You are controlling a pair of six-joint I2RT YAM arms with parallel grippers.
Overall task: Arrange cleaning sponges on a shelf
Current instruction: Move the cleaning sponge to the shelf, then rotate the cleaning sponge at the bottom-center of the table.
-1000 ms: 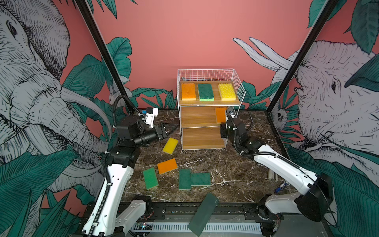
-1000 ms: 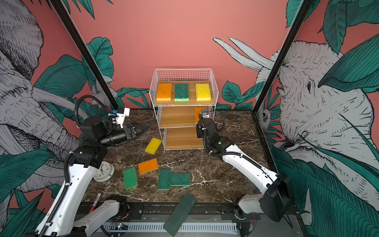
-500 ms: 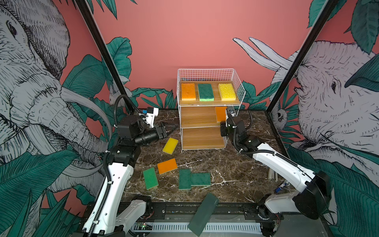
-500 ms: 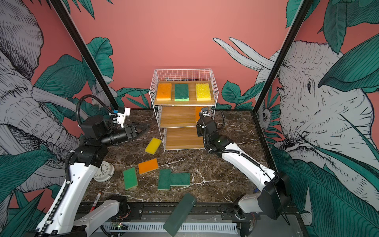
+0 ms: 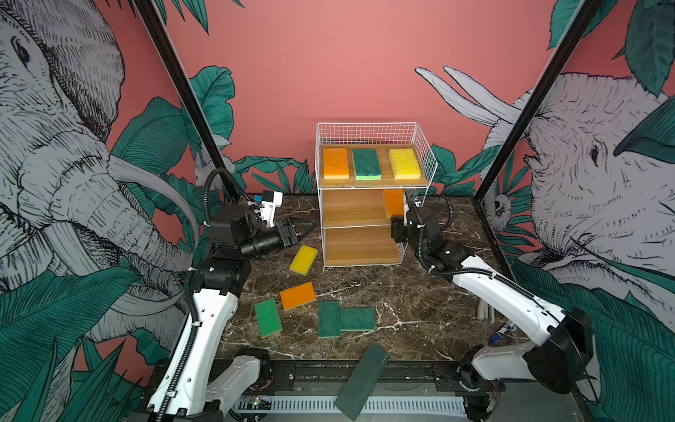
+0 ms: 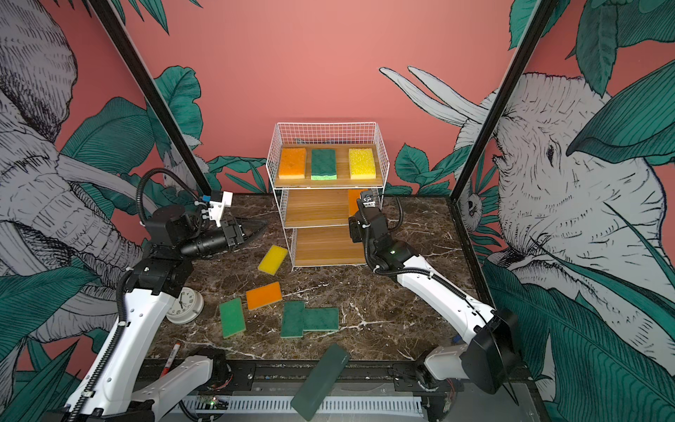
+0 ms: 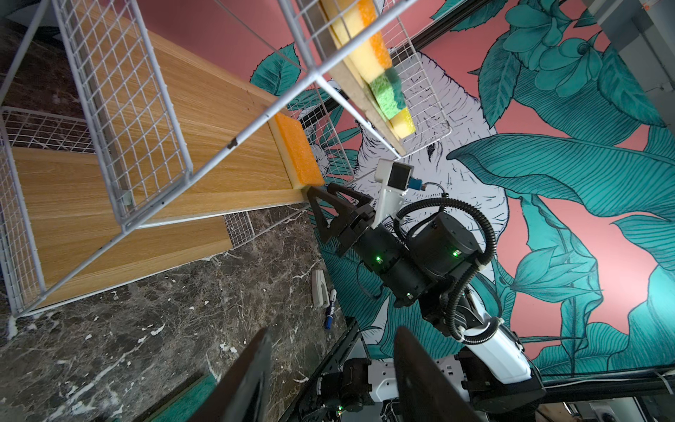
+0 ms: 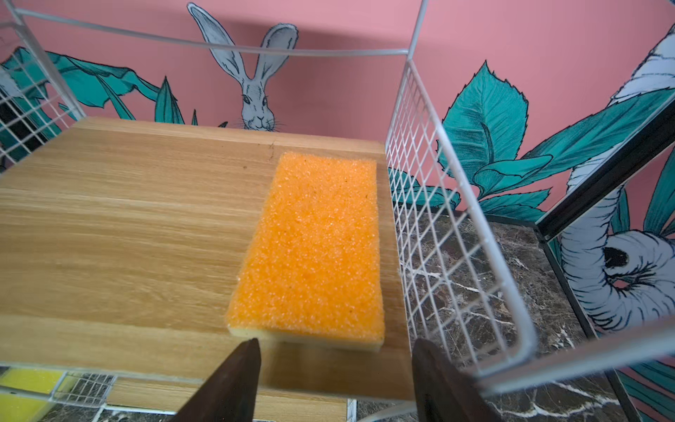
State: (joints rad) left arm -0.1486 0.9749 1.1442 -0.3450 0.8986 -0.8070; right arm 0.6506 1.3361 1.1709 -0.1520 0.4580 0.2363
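Nearest, in front of the shelf (image 5: 361, 219), five sponges lie on the worktop (image 5: 420, 292): three green, one orange, one yellow. The left tool (image 5: 305, 230) hangs left of the shelf, half open and empty. The right tool (image 8: 336, 380) is open wide at the shelf's middle board, just short of the orange sponge (image 8: 314, 248) lying there. Three more sponges sit on the top board.
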